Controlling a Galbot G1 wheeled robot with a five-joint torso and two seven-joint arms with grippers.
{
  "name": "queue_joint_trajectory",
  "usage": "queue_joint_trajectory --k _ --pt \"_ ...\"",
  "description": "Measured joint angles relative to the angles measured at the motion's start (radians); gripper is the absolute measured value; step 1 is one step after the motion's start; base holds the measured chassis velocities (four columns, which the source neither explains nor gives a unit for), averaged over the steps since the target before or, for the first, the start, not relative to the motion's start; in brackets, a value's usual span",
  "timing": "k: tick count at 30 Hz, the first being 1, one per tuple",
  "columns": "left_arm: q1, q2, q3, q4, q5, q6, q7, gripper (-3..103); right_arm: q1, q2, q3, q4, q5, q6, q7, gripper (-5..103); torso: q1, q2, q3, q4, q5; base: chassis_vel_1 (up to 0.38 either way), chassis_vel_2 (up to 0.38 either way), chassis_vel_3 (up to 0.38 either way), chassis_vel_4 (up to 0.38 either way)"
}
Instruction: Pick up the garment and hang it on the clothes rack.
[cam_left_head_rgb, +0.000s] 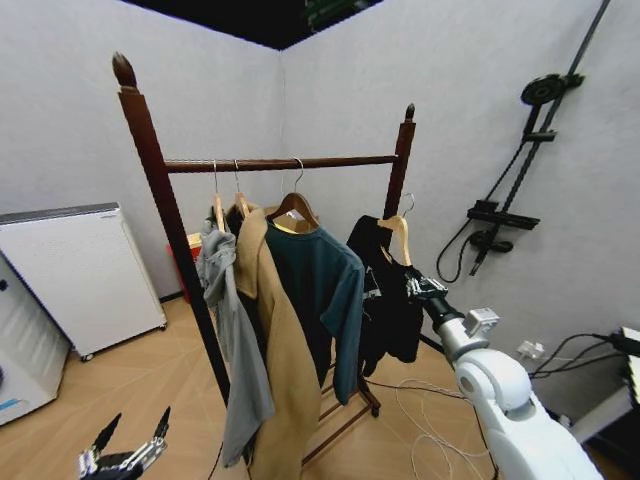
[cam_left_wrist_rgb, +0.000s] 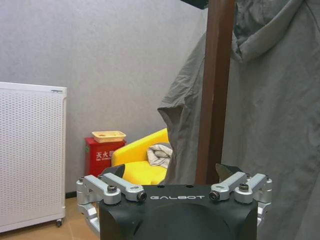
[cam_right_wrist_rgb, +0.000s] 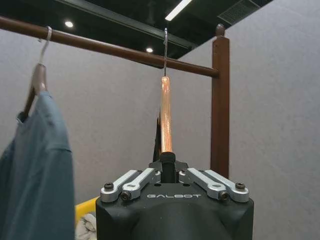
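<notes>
One gripper, the right (cam_left_head_rgb: 413, 287), is clamping the light wooden hanger (cam_left_head_rgb: 399, 237) of the limp black long-sleeved top (cam_left_head_rgb: 388, 300), just beside the dark reddish-brown wooden rack's (cam_left_head_rgb: 280, 163) far post. I'm guessing that rigid hanger is handling far better than the floppy, light fabric, while the left gripper (cam_left_head_rgb: 132, 445) is idling spread wide, down low.

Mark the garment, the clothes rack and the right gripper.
garment (cam_left_head_rgb: 385, 300): head view, black front.
clothes rack (cam_left_head_rgb: 280, 164): head view, horizontal bar.
right gripper (cam_left_head_rgb: 412, 285): head view, between fingertips at the hanger.
</notes>
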Motion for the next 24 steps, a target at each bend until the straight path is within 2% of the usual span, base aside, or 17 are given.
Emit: queue_joint_trajectory --k 11,14,16,20,23,24 --pt "0.000 0.000 0.000 0.000 0.000 0.000 0.000 100 0.108 -0.056 -0.015 -0.015 0.064 -0.006 -0.048 10 0.001 0.000 0.000 0.0004 0.0002 0.078 0.049 0.047 0.069" --pt "0.000 0.000 0.000 0.000 0.000 0.000 0.000 100 0.163 -0.084 -0.021 -0.043 0.096 -0.019 -0.080 10 0.001 0.000 0.000 0.0007 0.0001 0.005 0.052 0.072 0.010" --pt "0.000 0.000 0.000 0.000 0.000 0.000 0.000 100 0.260 -0.128 -0.039 -0.122 0.111 -0.024 -0.144 10 0.001 0.000 0.000 0.0000 0.0005 0.000 0.000 0.000 0.000" --pt "0.000 0.000 0.000 0.000 0.000 0.000 0.000 100 0.315 -0.150 -0.048 -0.167 0.125 -0.027 -0.195 10 0.001 0.000 0.000 0.0001 0.0003 0.000 0.000 0.000 0.000" --pt "0.000 0.000 0.000 0.000 0.000 0.000 0.000 100 0.351 -0.173 -0.058 -0.196 0.158 -0.031 -0.230 10 0.001 0.000 0.000 0.0002 0.0003 0.000 0.000 0.000 0.000" --pt "0.000 0.000 0.000 0.000 0.000 0.000 0.000 100 0.378 -0.194 -0.070 -0.214 0.205 -0.046 -0.243 10 0.001 0.000 0.000 0.0001 0.0003 0.000 0.000 0.000 0.000"
